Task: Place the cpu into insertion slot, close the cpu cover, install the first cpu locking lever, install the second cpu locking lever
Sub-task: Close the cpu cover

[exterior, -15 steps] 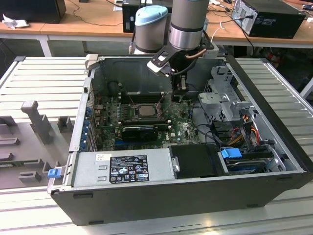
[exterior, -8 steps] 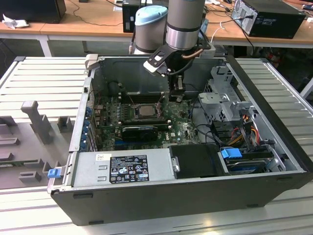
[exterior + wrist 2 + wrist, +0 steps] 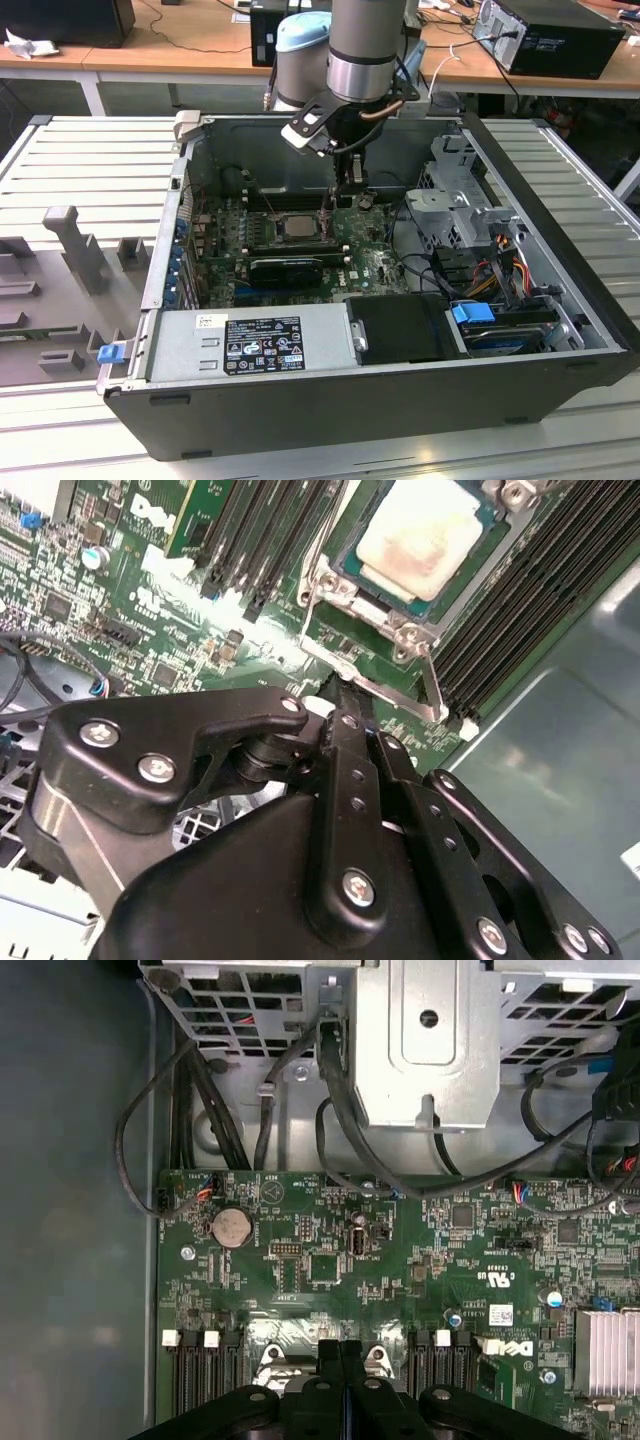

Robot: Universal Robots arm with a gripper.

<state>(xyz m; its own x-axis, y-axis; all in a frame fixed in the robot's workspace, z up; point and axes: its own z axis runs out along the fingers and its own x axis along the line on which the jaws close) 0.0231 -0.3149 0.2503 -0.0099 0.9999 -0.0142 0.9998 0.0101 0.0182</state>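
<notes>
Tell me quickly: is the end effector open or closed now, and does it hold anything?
End effector: closed, with nothing visible in its grasp.

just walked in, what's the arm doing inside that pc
The robot arm reaches into the open computer case, its gripper down at the edge of the insertion slot. The cpu already sits in the slot, with the cpu cover standing open beside it. The shut fingers are right at the raised cpu cover.
</notes>
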